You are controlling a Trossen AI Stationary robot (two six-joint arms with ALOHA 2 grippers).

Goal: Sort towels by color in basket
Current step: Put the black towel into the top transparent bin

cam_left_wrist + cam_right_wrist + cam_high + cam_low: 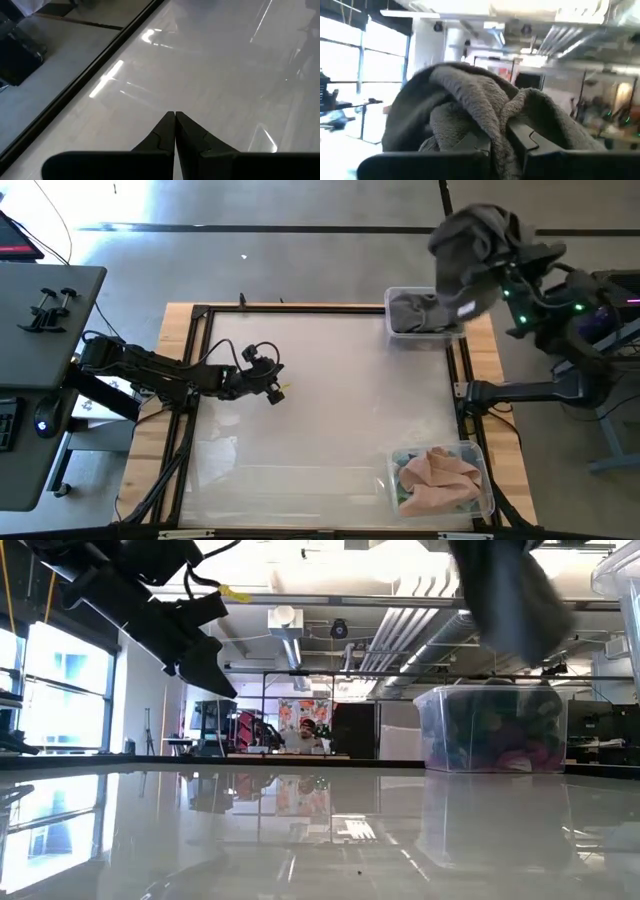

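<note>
Dark grey towel (pixel 475 255) held high over the far bin (pixel 420 330), from above. Right gripper (pixel 500 265) jaws clenched on it. Peach-pink towels (pixel 440 475) piled in the near bin (pixel 485 490). Left gripper (pixel 272 387) over bare tabletop (pixel 330 410).

Low down: hangs above the clear bin.

Left wrist: jaws pressed together, nothing between.

Right wrist: jaws pinching grey cloth.

Big open table in the middle, things only at the edges

The table (pixel 320 410) is bare and shiny across its middle, so a gripper could pass there. The left gripper (pixel 275 392) hangs over the left part with its fingers pressed together. Two clear bins block the right side: the far bin (pixel 420 315) and the near bin (pixel 440 480), with open room between them. A dark grey towel (pixel 470 250) hangs high over the far bin, pinched in the right gripper (pixel 507 142).
</note>
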